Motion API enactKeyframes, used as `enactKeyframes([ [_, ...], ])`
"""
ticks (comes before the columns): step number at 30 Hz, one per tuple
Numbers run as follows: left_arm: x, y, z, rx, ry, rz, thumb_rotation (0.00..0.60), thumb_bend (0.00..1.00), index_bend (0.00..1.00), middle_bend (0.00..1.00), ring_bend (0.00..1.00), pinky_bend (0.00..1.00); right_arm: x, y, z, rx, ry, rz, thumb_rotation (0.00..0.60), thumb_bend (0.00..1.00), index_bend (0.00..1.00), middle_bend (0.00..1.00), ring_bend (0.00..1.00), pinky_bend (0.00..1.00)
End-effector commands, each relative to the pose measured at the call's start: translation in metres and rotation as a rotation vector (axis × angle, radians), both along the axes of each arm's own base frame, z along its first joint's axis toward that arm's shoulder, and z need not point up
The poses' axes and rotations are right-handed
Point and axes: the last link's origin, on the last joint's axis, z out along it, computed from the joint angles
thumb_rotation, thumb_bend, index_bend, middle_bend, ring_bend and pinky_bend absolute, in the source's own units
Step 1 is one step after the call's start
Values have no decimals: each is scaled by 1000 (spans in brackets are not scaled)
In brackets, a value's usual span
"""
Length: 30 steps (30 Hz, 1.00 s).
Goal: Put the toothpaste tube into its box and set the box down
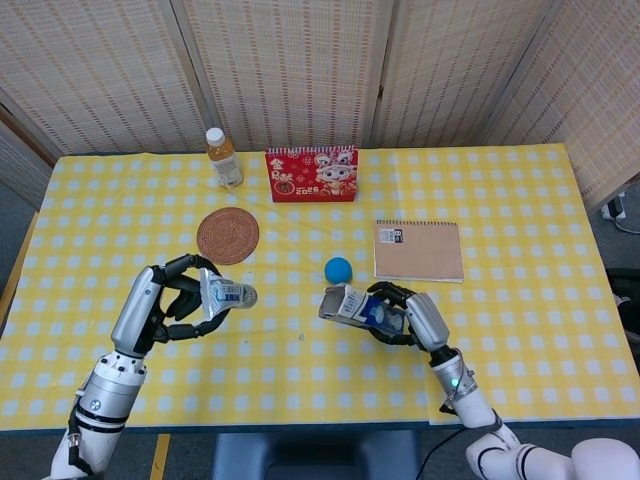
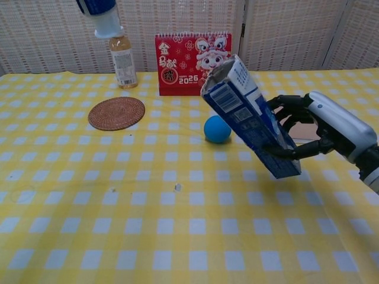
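My left hand [image 1: 170, 300] grips the toothpaste tube [image 1: 228, 295] above the table's left half, its white cap pointing down. In the chest view only the tube's cap end [image 2: 105, 18] shows at the top edge. My right hand [image 1: 412, 315] holds the blue and white toothpaste box [image 1: 355, 306], lifted off the table and tilted. Its open end [image 2: 222, 71] points up and to the left, toward the tube. A gap of bare cloth separates the cap from the box's mouth.
A blue ball [image 1: 338, 269] lies just behind the box. A brown notebook [image 1: 418, 250] sits to the right, a round cork coaster [image 1: 228, 235] to the left. At the back stand a drink bottle [image 1: 223, 157] and a red calendar [image 1: 311, 174].
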Motion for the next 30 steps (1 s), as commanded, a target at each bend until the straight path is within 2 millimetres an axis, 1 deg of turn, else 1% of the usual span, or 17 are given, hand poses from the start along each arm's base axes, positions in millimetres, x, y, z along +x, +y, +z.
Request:
enactKeyframes([
  [1,4,2,-3,-18,-3,-4,600,601,783,1000,1000,1000,11,-3,-9,9,-68,8,600,292,466,327,401,484],
  [8,13,6,-10,-39,-5,-10,600,601,784,1000,1000,1000,31,-5,-32,55,-145,17,600,292,465,327,402,484],
  [12,17,8,-12,-46,-8,-10,600,601,784,1000,1000,1000,43,-5,-41,75,-169,31,600,292,465,327,402,484],
  [23,24,11,-19,-57,3,-3,600,601,784,1000,1000,1000,69,-6,-54,106,-220,67,600,292,464,327,401,484],
  [30,27,9,-25,-66,3,-6,600,601,784,1000,1000,1000,84,-8,-55,109,-250,88,600,292,463,327,401,484],
])
